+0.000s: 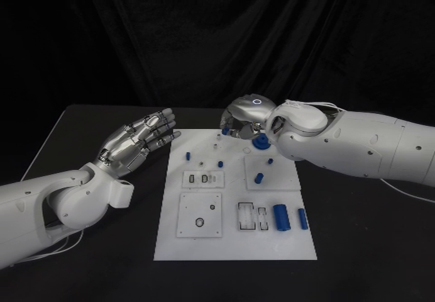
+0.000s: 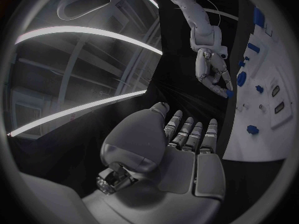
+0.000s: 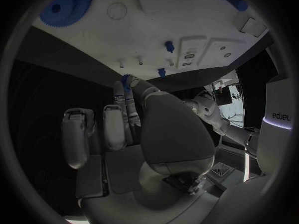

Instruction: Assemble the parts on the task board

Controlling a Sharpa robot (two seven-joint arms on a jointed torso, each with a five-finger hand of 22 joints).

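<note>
The white task board (image 1: 236,242) lies in the middle of the black table. On it are a blue gear (image 1: 261,142) near the far edge, two blue cylinders (image 1: 281,218) at the near right, and small blue pegs (image 1: 188,155) standing in sockets. My right hand (image 1: 244,119) hovers over the board's far edge beside the gear and pinches a small blue part (image 3: 126,79) between thumb and fingertip; the same part (image 2: 229,92) shows at its fingertip in the left wrist view. My left hand (image 1: 141,141) is held flat with fingers spread, off the board's far left corner, holding nothing.
Pale inset plates (image 1: 199,215) with slots and holes sit on the board's near half. Bare black table (image 1: 109,264) surrounds the board. The right arm (image 1: 363,148) reaches across the board's far right corner.
</note>
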